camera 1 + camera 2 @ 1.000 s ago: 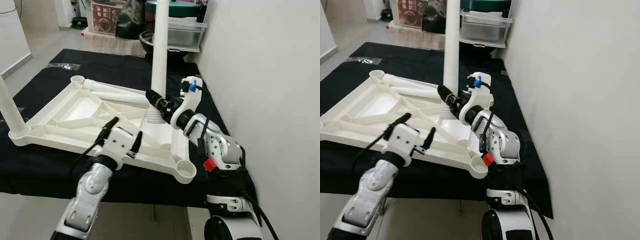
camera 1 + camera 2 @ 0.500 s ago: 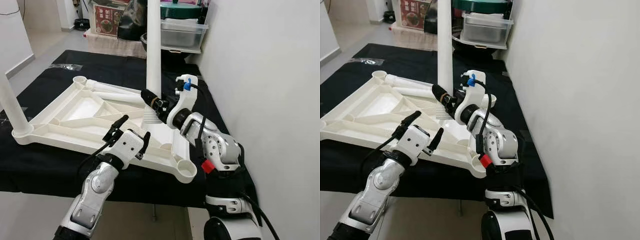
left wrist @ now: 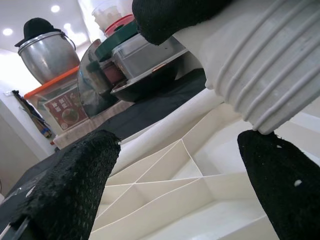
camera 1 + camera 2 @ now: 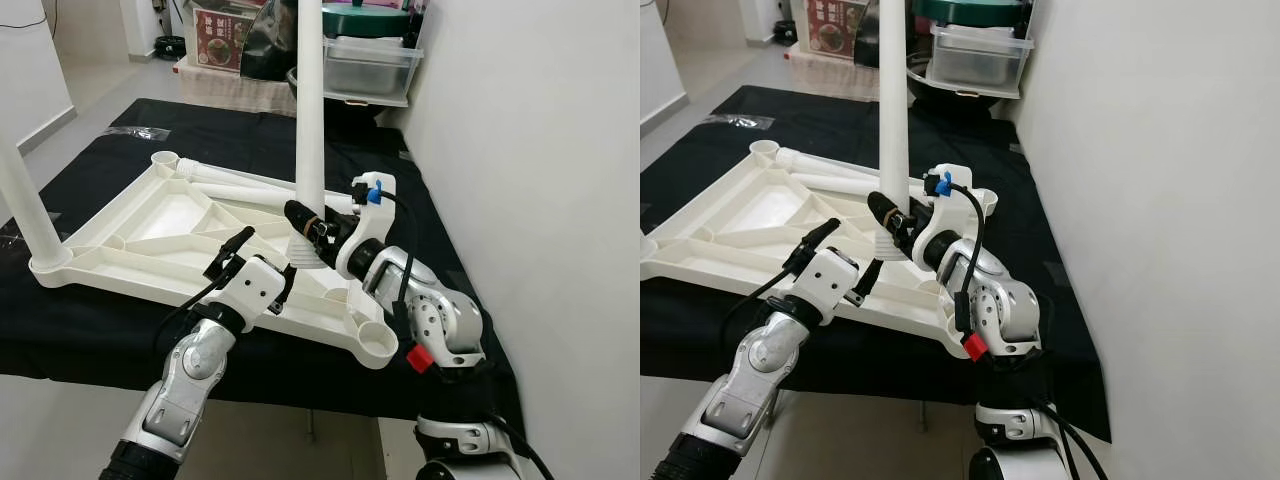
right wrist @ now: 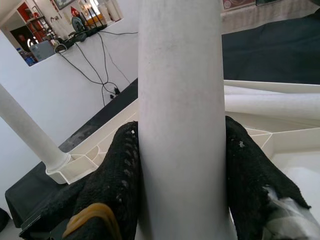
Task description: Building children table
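Right end effector [image 4: 300, 222] clenched on upright table leg [image 4: 310, 110], frame centre; keep it vertical over the tabletop [image 4: 150, 225] corner socket [image 4: 372, 341]. Left end effector [image 4: 262, 262] released.

You see a white plastic ribbed tabletop [image 4: 170, 235] lying upside down on black cloth, one white cylindrical leg [image 4: 310, 110] upright near its right edge, another leg [image 4: 22, 205] standing in the left corner socket.

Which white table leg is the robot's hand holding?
On the black mat lies the upside-down white tabletop. Near its right edge, the right hand grips an upright leg just above its ribbed end. Another leg stands alone at the left corner, and others lie flat.
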`<state>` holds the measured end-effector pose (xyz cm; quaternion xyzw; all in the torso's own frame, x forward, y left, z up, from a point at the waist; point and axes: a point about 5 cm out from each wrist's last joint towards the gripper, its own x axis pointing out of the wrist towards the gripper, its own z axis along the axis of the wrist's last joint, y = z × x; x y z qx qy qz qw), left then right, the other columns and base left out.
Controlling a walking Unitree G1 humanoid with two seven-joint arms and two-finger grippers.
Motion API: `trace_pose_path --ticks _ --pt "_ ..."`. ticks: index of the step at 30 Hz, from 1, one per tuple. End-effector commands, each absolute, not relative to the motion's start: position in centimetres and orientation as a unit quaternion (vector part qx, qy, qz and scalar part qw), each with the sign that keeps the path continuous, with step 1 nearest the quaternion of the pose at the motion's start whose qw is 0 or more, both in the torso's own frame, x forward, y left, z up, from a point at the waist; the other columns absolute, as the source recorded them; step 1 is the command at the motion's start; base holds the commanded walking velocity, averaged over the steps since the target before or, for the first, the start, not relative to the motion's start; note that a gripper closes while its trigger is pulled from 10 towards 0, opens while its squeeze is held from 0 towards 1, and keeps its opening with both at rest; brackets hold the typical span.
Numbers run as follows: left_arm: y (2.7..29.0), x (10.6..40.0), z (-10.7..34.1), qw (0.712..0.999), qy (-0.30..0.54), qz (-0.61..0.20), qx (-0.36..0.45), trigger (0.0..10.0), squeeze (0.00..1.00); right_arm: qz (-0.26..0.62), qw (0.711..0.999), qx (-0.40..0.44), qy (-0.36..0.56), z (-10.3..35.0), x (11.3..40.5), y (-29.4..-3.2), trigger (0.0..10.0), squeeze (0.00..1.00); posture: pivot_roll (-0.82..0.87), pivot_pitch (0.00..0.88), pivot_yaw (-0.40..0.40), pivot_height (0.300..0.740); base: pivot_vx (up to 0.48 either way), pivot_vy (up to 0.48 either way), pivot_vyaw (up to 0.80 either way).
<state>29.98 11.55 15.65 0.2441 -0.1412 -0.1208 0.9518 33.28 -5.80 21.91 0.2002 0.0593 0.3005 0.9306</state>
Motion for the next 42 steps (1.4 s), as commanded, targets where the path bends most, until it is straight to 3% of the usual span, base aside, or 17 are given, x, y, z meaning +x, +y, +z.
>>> trace_pose_path --ticks 1,23,42 --pt "11.2 30.2 17.4 0.949 -0.182 -0.12 0.227 10.0 0.0 0.316 0.908 0.254 0.1 19.9 32.1 -3.4 0.0 0.0 0.05 0.0 -0.12 0.74 0.0 0.0 0.0" --pt "10.3 29.0 15.1 0.942 -0.157 -0.16 0.248 10.0 0.0 0.292 0.918 0.254 0.09 20.2 32.8 -4.2 0.0 0.0 0.05 0.0 -0.122 0.74 0.0 0.0 0.0" --pt "11.9 30.0 16.4 0.939 -0.184 -0.11 0.269 10.0 0.0 0.304 0.915 0.247 0.1 19.6 32.1 -3.5 0.0 0.0 0.05 0.0 -0.119 0.74 0.0 0.0 0.0"
